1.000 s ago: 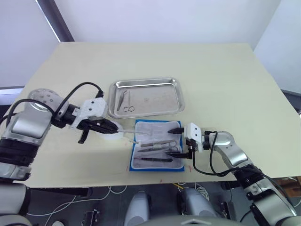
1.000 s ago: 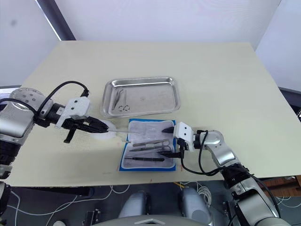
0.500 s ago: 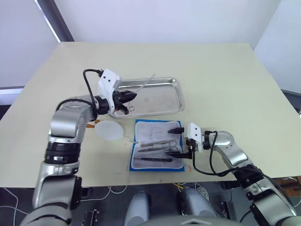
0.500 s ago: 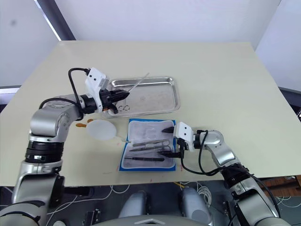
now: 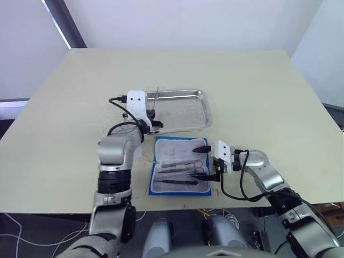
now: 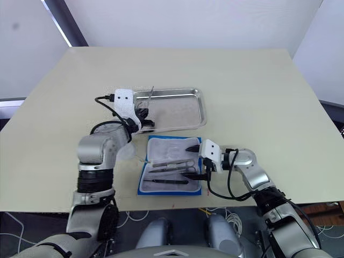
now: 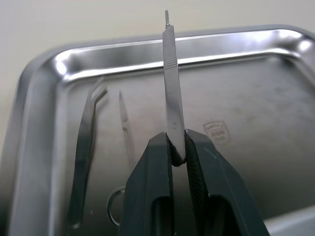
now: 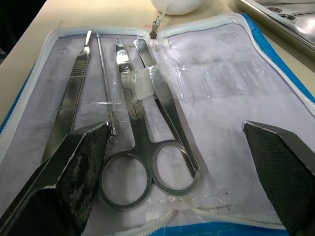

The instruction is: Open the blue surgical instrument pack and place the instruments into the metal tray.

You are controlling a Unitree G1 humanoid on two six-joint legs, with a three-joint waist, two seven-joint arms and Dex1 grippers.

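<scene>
Right gripper: two black textured fingers spread wide over the opened bright blue fabric pouch with pale grey-white lining. Lying on the lining, side by side: silver ring-handled scissors, a thin silver probe, a flat silver scalpel handle. Shiny steel tray rim sits beyond the pouch.

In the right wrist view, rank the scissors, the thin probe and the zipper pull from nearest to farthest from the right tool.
1. Scissors, rings between the open right tool's fingers.
2. Thin probe, beside the scissors.
3. Zipper pull, at the pack's far edge.
</scene>
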